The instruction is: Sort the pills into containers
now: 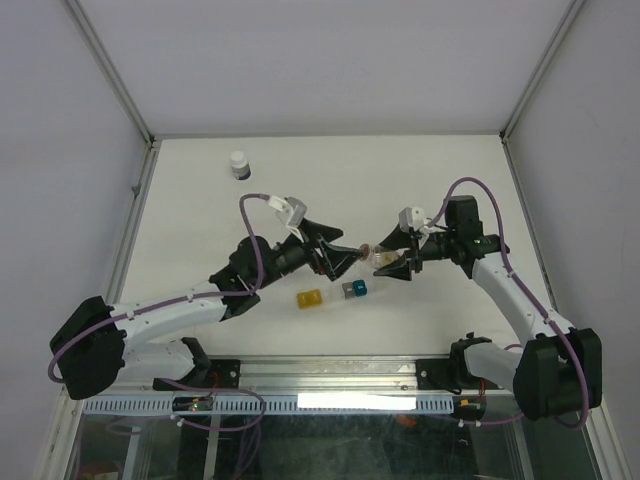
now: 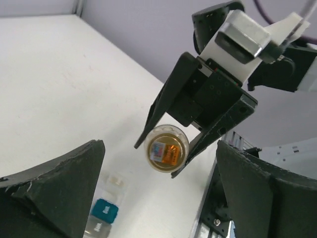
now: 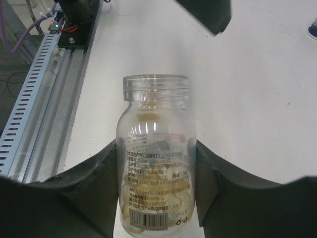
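Left hand: I am holding its fingers spread wide with nothing between them, above the bench, facing the right hand at three o'clock.
Right hand: I am pinching the vial by its body, one finger pressing each side.
Vial: it is lying roughly level above the bench, its capped mouth pointing to nine o'clock, toward the left hand.
Pills: they are sitting inside the vial, massed at the end nearest the right wrist.
Containers: the strip is lying on the bench at six o'clock from both hands and apart from them, with the yellow cube at its nine o'clock end and the blue cube toward three o'clock.
White-capped bottle: it is standing upright at eleven o'clock from the left hand, well apart.
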`<control>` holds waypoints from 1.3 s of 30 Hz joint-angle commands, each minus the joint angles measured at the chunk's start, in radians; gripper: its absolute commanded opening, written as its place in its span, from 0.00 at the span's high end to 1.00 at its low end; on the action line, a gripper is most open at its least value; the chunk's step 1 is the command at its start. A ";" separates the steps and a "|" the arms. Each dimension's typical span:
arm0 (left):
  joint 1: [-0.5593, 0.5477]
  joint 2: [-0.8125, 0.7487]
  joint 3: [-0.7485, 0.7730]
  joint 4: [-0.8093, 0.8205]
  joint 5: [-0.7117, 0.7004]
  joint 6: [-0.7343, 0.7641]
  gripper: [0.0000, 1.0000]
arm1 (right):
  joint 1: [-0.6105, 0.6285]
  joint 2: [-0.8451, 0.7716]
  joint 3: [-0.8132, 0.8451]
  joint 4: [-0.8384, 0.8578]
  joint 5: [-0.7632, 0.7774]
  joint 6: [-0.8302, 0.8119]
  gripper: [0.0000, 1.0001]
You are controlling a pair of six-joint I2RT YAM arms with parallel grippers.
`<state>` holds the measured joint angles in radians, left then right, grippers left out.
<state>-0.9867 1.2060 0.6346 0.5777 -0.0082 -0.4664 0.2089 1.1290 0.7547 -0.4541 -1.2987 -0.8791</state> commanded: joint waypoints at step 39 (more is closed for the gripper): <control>0.111 0.451 0.036 1.164 0.613 0.145 0.34 | 0.005 -0.046 0.017 0.083 -0.184 0.081 1.00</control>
<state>-0.8654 1.6833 0.6487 1.4532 0.6518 -0.3004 0.2092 1.1118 0.7547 -0.4107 -1.4490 -0.8127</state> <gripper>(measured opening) 0.672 0.547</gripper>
